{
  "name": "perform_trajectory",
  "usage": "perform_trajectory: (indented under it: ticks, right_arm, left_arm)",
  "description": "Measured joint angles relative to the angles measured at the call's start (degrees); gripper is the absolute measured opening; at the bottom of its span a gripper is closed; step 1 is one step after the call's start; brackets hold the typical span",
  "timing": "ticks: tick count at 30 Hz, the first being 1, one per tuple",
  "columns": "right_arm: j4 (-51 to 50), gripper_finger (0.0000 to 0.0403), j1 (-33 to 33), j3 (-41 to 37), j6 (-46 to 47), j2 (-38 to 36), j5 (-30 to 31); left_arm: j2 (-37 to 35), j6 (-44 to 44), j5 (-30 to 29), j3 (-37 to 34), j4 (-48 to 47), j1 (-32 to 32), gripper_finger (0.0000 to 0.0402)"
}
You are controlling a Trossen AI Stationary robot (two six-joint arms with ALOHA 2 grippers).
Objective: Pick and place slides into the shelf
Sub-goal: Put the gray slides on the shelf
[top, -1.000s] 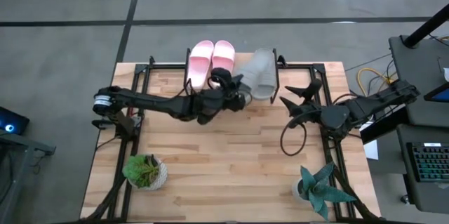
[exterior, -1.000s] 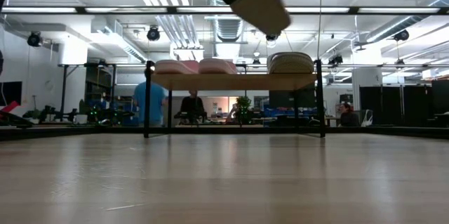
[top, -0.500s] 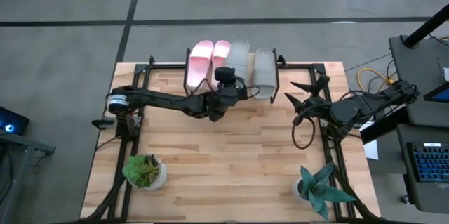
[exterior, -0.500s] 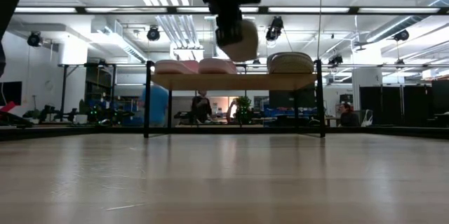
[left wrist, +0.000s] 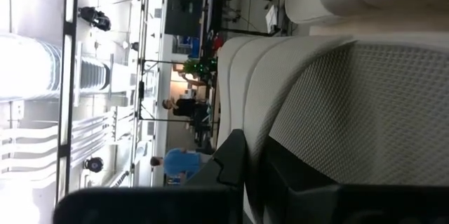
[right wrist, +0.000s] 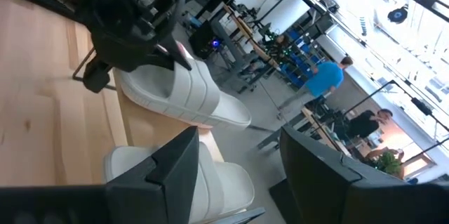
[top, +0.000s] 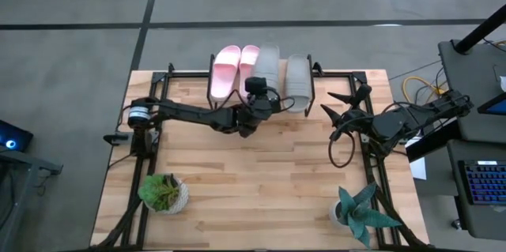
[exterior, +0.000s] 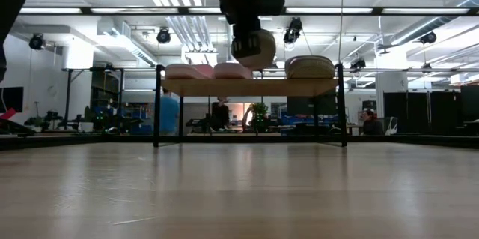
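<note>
Left gripper (top: 257, 94) reached toward twelve o'clock over the small low shelf with light wooden plank top and thin black legs (top: 316, 74), fingers pinched on a soft grey open-toe slide sandal (top: 269, 64). In the low view, held that grey slide (exterior: 253, 48) just above the plank (exterior: 251, 86). Two light pink slide sandals (top: 232, 70) lay at nine o'clock of it, a second grey slide (top: 297, 80) at three o'clock. Right gripper (top: 345, 110) waited at the table's three o'clock edge, fingers spread, nothing between.
</note>
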Motion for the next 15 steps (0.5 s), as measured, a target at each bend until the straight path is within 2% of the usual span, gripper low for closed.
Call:
perform_trajectory:
  ticks: [8,15]
  right_arm:
    - [0.0,0.0189,0.0,0.0,-0.02,0.01,0.01]
    - [-0.01,0.0189,0.0,-0.02,0.4,0.04,0.0]
  left_arm:
    - [0.05,-0.05,0.59,0.02,0.9,-1.93,0.0]
    - [1.79,-0.04,-1.6,-0.12,1.05,-2.2,0.0]
